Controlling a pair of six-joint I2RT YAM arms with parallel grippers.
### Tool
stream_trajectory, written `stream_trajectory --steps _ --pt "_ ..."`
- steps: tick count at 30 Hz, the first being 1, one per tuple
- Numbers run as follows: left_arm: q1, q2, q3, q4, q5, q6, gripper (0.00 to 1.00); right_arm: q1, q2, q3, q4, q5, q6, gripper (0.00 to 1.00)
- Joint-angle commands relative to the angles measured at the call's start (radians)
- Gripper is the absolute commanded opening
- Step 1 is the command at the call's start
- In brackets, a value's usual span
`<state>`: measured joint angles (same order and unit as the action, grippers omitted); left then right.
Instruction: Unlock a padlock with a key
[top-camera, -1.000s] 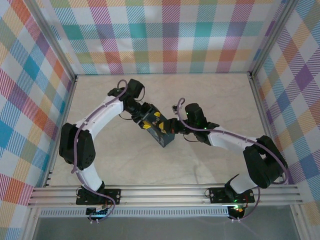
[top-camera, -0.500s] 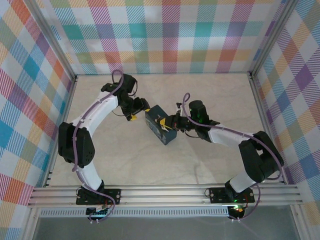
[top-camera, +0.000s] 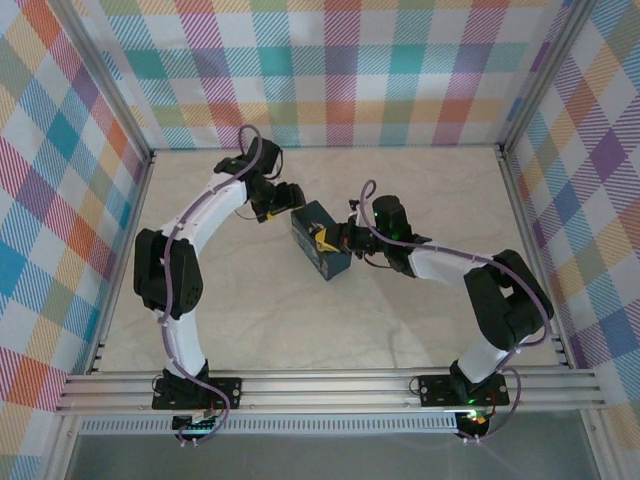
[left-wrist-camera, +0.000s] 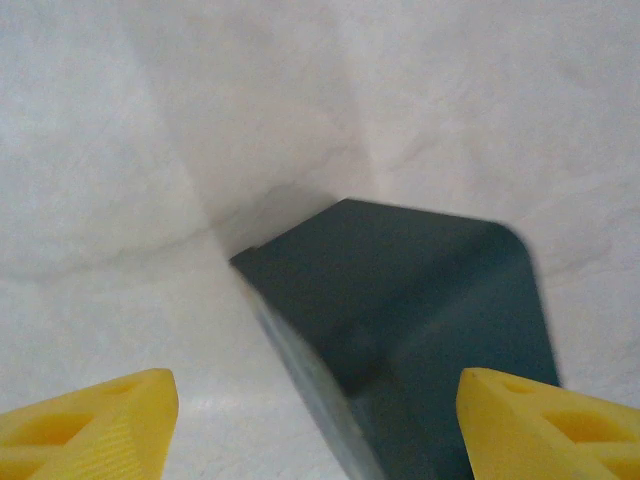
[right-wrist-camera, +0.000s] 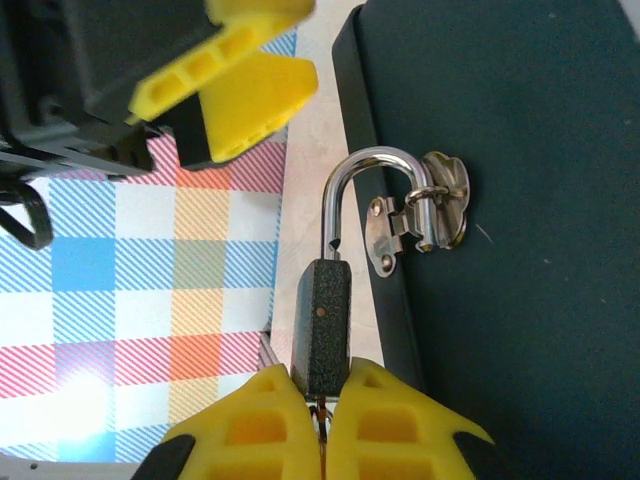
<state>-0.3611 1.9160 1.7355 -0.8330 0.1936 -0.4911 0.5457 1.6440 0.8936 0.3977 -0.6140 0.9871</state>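
— Where's the padlock (right-wrist-camera: 322, 320)?
— Hooked through the tin (right-wrist-camera: 520, 250) at its hasp (right-wrist-camera: 395, 230); the right hand (right-wrist-camera: 322, 385) is clamped shut at its lower end.
— The left hand (left-wrist-camera: 318, 385)?
— Spread open, facing the tin's corner.

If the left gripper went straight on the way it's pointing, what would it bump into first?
Most likely the dark tin: it sits straight ahead of the left gripper, between its open fingers. How far is hard to judge.

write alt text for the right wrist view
The yellow-fingered right gripper is shut on what looks like a thin key under a small dark grey metal padlock, whose silver shackle hooks through the hasp of a dark rectangular tin.
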Motion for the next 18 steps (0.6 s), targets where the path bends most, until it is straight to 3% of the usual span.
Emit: stream_trajectory --steps 1,11,18 --pt "0.010 0.030 0.103 0.007 0.035 0.077 0.73 -0.009 -0.013 0.089 -0.194 -0.015 -0.158 0.01" --pt "0.007 0.246 0.320 -0.058 0.070 0.187 0.75 -0.065 0.008 0.293 -0.602 -0.120 -0.417 0.02" --pt "-0.014 0.258 0.315 -0.082 0.105 0.202 0.73 -0.091 0.036 0.309 -0.613 -0.144 -0.446 0.03"
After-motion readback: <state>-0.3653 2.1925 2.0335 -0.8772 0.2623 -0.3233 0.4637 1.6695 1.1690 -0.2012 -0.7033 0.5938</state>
